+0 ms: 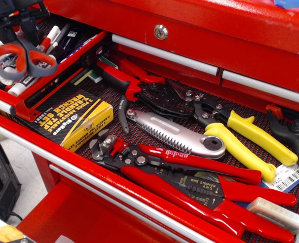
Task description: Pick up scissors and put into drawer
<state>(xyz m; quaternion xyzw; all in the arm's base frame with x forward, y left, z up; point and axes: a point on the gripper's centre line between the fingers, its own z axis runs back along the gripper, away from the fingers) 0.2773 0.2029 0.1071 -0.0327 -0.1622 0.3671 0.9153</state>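
The scissors (25,58) hang over the narrow red drawer (58,68) at the top left. Their grey handles with orange-red lined loops point toward the camera, and the blades are hidden behind the gripper. My black gripper (16,29) is shut on the scissors just above the handles, at the frame's top left corner, and most of it is cut off by the edge. White marker pens (50,35) lie in the drawer under and beside the scissors. I cannot tell whether the scissors touch them.
The wide red drawer (114,195) below holds red wire strippers (190,177), yellow-handled pliers (251,142), a silver folding saw (175,134), a yellow and black box (68,119) and black and red pliers (154,93). The chest front with a lock (160,32) rises behind.
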